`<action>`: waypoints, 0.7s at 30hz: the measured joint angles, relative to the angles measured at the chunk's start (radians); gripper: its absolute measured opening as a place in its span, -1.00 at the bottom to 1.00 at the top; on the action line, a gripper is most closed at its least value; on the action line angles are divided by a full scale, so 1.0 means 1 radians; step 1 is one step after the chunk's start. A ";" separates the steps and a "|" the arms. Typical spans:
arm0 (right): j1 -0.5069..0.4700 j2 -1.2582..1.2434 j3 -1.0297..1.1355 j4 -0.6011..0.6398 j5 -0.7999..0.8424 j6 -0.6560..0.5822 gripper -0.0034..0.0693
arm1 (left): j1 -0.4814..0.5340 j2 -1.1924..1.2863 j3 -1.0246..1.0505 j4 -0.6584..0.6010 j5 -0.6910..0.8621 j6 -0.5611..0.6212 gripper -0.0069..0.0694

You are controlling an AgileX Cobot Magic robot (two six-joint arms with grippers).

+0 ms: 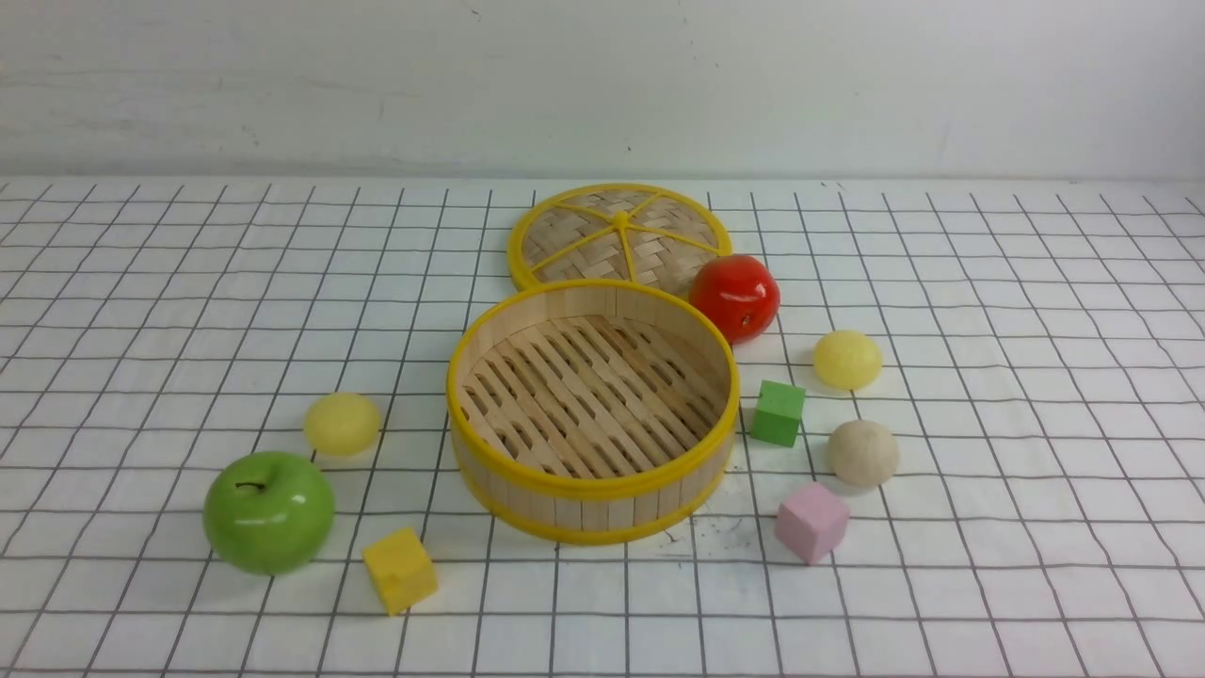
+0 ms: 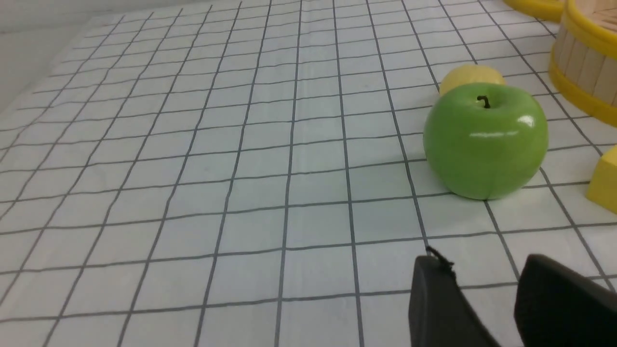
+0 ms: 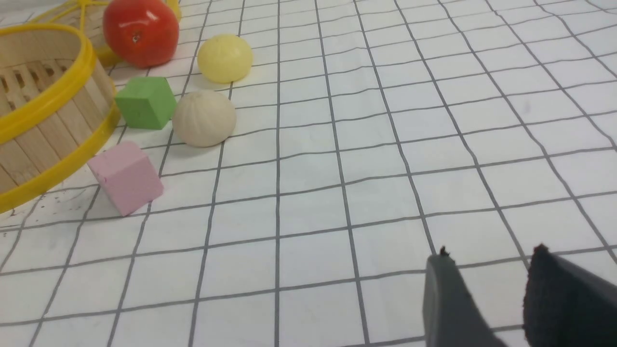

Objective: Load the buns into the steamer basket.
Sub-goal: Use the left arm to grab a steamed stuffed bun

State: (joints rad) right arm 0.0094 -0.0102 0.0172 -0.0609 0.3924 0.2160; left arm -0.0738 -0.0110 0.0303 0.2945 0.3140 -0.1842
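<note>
Front view was taken up by a gridded cloth (image 1: 988, 282), on which the basket (image 1: 591, 485) was seen standing upright near the middle. All three buns were found outside it, lying on the cloth. The left yellow bun (image 1: 342, 424) was placed to the basket's left, apart from its wall, with a green apple (image 1: 269, 511) just in front of it and a yellow cube (image 1: 400, 569) nearer the camera, to the apple's right. The right yellow bun (image 1: 847, 359) and the beige bun (image 1: 862, 453) were placed to the basket's right, the yellow one farther back, the two near each other but apart. A green cube (image 1: 778, 412) was set between those buns and the basket, just beside its wall. A pink cube (image 1: 811, 522) was set in front of the beige bun, close to it. A red fruit (image 1: 734, 297) was seen behind the right yellow bun, at the right edge of a woven lid (image 1: 617, 231) laid flat behind the basket; whether fruit and lid touched could not be told.

From the left wrist, the left gripper (image 2: 482, 262) was shown over bare cloth, its fingers parted with nothing between them, and the apple was seen ahead with the bun partly hidden behind it. From the right wrist, the right gripper (image 3: 491, 254) was likewise shown with fingers spread and nothing held, well apart from the beige bun and the pink cube.
</note>
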 joint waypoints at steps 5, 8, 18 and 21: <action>0.000 0.000 0.000 0.000 0.000 0.000 -0.24 | 0.000 0.000 0.000 0.008 -0.007 0.000 -0.19; 0.000 0.000 0.000 0.000 0.000 0.000 -0.24 | 0.000 0.000 0.000 -0.011 -0.024 0.000 -0.19; 0.000 0.000 0.000 0.000 0.000 0.000 -0.24 | 0.000 0.000 0.000 -0.488 -0.293 -0.222 -0.19; 0.000 0.000 0.000 0.000 0.000 0.000 -0.24 | 0.000 0.000 0.000 -0.565 -0.401 -0.255 -0.19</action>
State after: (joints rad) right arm 0.0094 -0.0102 0.0172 -0.0609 0.3924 0.2160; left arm -0.0738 -0.0110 0.0303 -0.2704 -0.0871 -0.4387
